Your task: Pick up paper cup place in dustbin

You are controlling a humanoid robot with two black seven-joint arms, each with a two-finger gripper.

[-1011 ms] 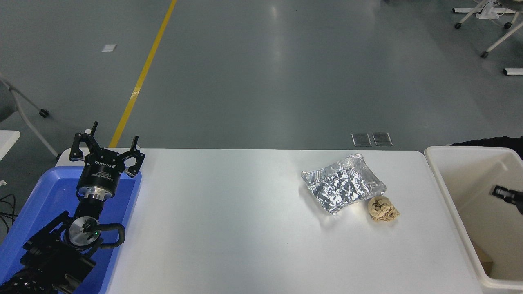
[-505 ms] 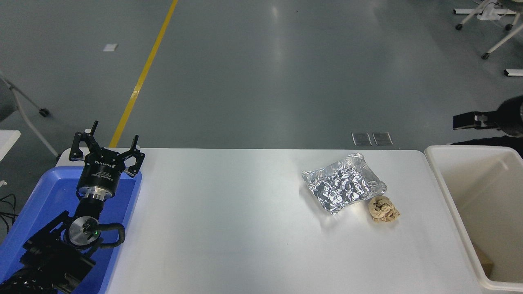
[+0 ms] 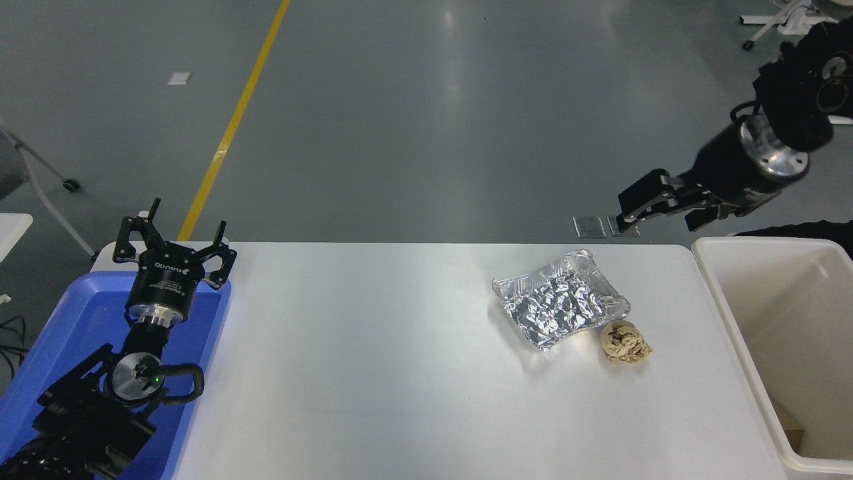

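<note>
Crinkled silver foil sheet (image 3: pixel 561 299) and crumpled tan paper ball (image 3: pixel 625 341) on smooth white counter (image 3: pixel 373 373). Cream plastic rectangular dustbin (image 3: pixel 733 320) right. Paper cup unseen. Right hand (image 3: pixel 650 212) empty, fingers apart; left hand (image 3: pixel 174 241) spread over blue plastic tray (image 3: pixel 60 320).

Crumpled foil tray (image 3: pixel 561 299) touching a tan paper ball (image 3: pixel 624 341) on the white table (image 3: pixel 373 373); blue tray (image 3: pixel 80 313) at left.

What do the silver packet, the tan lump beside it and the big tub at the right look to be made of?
The silver packet looks like aluminium foil: mirror-bright, with many sharp creases. The tan lump seems to be crumpled paper: matte, with soft folds and dark hollows. The tub looks like moulded plastic: cream-white, smooth, slightly glossy, with a thick rounded rim.
</note>
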